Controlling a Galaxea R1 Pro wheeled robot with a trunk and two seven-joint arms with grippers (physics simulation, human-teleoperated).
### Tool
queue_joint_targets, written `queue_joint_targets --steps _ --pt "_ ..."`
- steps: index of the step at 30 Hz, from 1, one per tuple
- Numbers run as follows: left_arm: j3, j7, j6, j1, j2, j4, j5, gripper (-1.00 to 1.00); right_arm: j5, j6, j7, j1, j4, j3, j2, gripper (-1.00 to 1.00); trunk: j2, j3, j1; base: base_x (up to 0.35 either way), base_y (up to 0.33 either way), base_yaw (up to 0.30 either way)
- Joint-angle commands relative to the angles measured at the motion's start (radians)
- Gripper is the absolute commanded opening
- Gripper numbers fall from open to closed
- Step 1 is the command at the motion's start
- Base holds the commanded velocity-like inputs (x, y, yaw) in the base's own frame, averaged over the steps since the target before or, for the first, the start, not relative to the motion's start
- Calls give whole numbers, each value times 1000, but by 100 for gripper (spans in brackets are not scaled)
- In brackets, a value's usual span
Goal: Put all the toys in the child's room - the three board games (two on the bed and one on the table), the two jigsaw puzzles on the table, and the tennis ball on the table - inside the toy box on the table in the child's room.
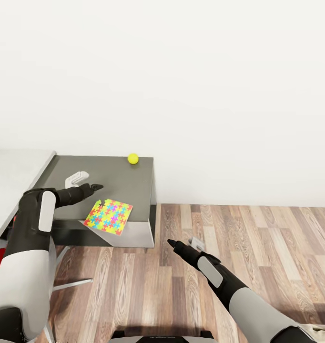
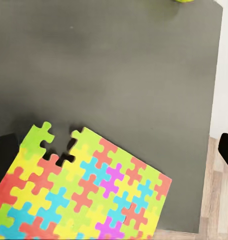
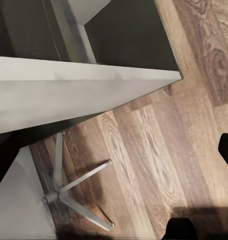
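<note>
Puzzle [image 1: 108,217]: flat on dark desk section [image 1: 124,178], one corner past the front edge.
Left gripper [image 1: 95,187]: open, just beside puzzle's far corner.
Ball [image 1: 133,158]: near back edge.
Right gripper [image 1: 172,243]: over floor [image 1: 258,247]; state unclear.
Approach: pinch overhanging corner, lift level.

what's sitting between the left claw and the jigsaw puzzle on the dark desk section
Nothing visible. The left claw hovers just beyond the jigsaw puzzle, above its far corner, with only bare dark desk top under it. The tennis ball lies well off, near the wall, out of the path.
</note>
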Motion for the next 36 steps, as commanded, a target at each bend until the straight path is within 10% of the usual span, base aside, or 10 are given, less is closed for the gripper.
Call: queue_joint_targets --steps 1,16,22,29,36 --pt "2 -10 5 -1 0 0 -8 100 -5 0 1 -1 0 2 0 100 -2 -1 1 0 0 268" --pt "2 -19 5 0 0 -26 -6 100 -4 -36 1 -1 4 5 -1 100 -2 -1 1 0 -1 64" --pt "9 -128 5 -11 3 -126 -7 100 -2 -37 2 -1 4 5 -1 100 -2 -1 1 0 -15 0" --pt "4 -156 5 -97 48 -123 -13 100 -3 -38 3 -1 5 6 -1 100 -2 -1 1 0 -1 0" --pt "-147 -169 5 -162 97 80 -7 100 -3 -36 3 -1 5 7 -2 100 -2 -1 1 0 0 0"
